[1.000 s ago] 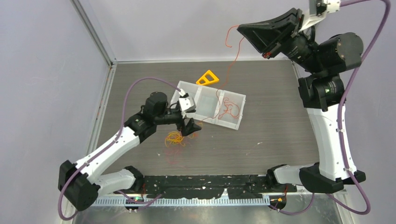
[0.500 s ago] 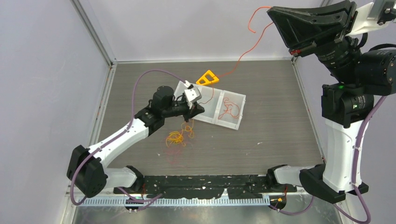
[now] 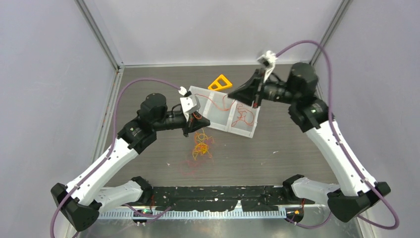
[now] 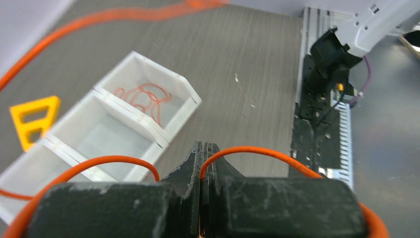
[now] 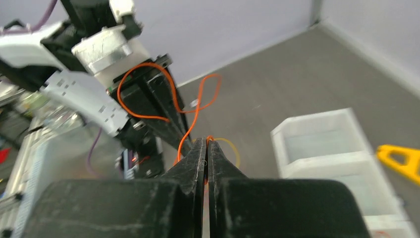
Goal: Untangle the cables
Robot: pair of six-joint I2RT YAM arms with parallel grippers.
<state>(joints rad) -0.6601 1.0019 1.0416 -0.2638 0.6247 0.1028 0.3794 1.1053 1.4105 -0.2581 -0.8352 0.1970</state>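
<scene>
My left gripper is shut on a thin orange cable that loops out on both sides of its jaws. From above it hovers just left of a white three-bin tray. Below it a tangle of yellow and orange cables hangs down to the table. The orange cable runs across the tray to my right gripper, which is high over the tray. In the right wrist view that gripper is shut on the orange cable. A red cable lies coiled in the tray's right bin.
A yellow triangle lies just behind the tray. A faint red cable lies on the table in front of the tangle. The black base strip runs along the near edge. Walls enclose the left, back and right sides.
The left gripper has shut on the orange cable and lifted the tangle slightly rightward. The right arm has swung down from high at the back right to a point still high over the tray, still holding the cable.
</scene>
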